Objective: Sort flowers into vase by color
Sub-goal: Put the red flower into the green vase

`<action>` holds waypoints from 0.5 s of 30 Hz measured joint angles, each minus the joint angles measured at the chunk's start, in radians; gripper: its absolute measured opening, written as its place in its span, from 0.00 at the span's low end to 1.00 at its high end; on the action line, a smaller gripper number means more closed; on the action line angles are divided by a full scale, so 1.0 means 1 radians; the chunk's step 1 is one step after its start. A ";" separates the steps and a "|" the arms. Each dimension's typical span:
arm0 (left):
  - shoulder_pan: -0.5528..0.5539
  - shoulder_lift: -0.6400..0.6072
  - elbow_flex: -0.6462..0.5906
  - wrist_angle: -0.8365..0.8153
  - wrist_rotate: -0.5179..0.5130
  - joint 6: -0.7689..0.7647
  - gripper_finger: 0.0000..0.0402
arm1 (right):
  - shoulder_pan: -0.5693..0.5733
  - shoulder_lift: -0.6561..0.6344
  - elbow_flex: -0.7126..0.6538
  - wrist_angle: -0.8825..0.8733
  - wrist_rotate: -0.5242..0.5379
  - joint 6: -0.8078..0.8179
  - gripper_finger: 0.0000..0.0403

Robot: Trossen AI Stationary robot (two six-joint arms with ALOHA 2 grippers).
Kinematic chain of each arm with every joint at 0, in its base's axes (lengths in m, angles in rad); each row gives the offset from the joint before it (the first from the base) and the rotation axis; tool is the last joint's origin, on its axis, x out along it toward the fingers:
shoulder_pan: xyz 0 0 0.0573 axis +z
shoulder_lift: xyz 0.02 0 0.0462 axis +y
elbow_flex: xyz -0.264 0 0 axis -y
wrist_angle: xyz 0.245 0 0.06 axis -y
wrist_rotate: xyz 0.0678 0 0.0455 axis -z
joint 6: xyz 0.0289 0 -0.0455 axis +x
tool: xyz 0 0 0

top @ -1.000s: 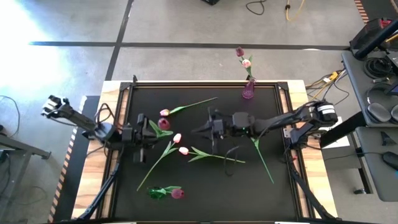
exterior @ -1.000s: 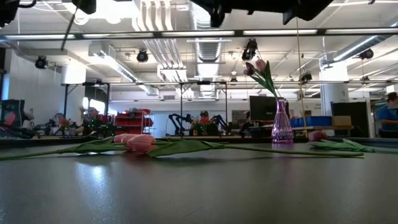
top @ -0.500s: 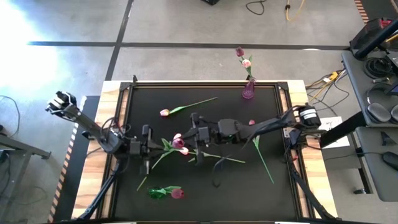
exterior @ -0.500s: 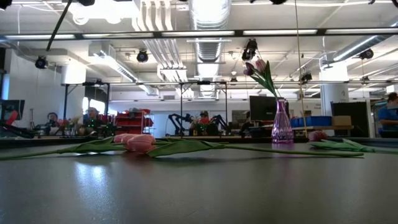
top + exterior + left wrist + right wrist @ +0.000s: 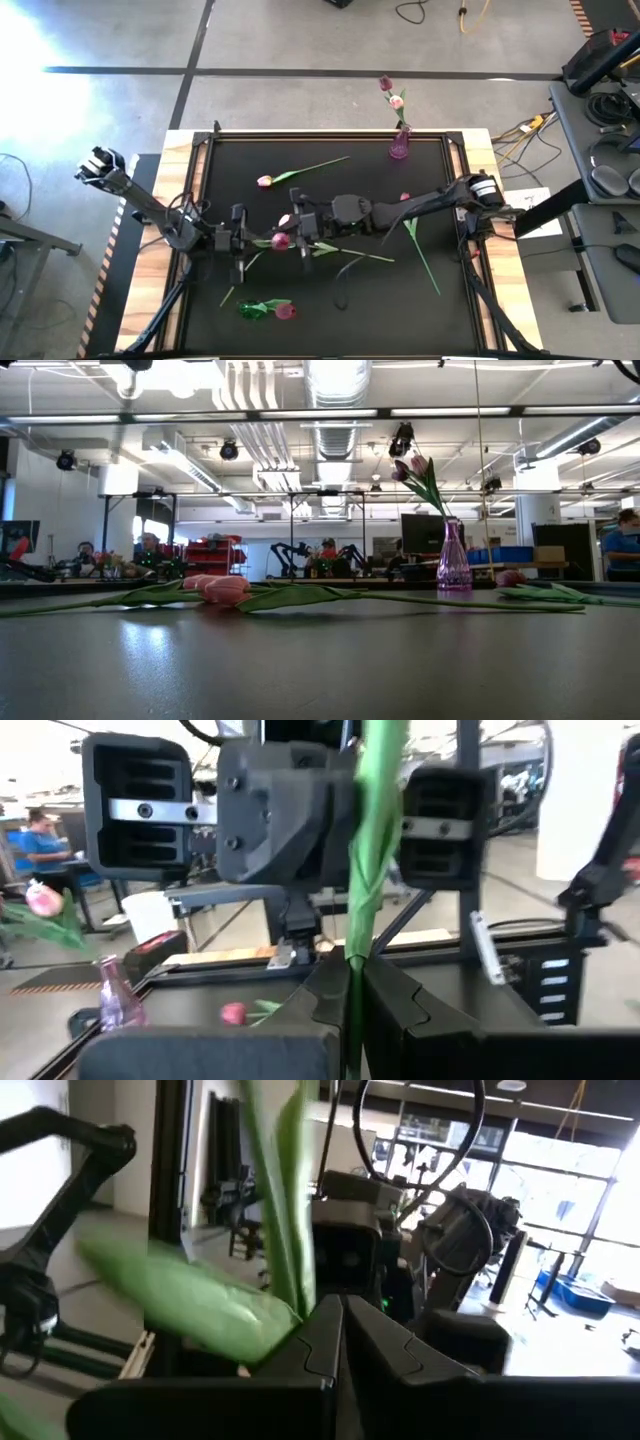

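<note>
Both arms reach toward each other, well in front of the purple vase (image 5: 399,147). The left gripper (image 5: 248,243) and right gripper (image 5: 298,232) each pinch a green tulip stem (image 5: 368,850) tight, up off the counter (image 5: 420,310).

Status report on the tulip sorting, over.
Left gripper and right gripper both shut on one tulip's stem, mid-table. Purple vase at far edge holds two tulips. Others lie loose on the mat. Nothing blocking.
</note>
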 joint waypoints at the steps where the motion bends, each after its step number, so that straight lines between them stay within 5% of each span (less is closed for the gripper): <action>1: -0.014 -0.010 0.000 -0.001 0.000 -0.001 0.00 | 0.000 -0.014 -0.002 -0.026 -0.001 -0.008 0.03; 10: -0.273 -0.110 0.000 -0.021 -0.237 -0.012 0.00 | 0.006 -0.161 -0.116 -0.135 0.126 -0.053 0.03; 15: -0.403 -0.091 0.000 -0.007 -0.365 -0.044 0.00 | 0.006 -0.238 -0.254 -0.028 0.169 -0.037 0.03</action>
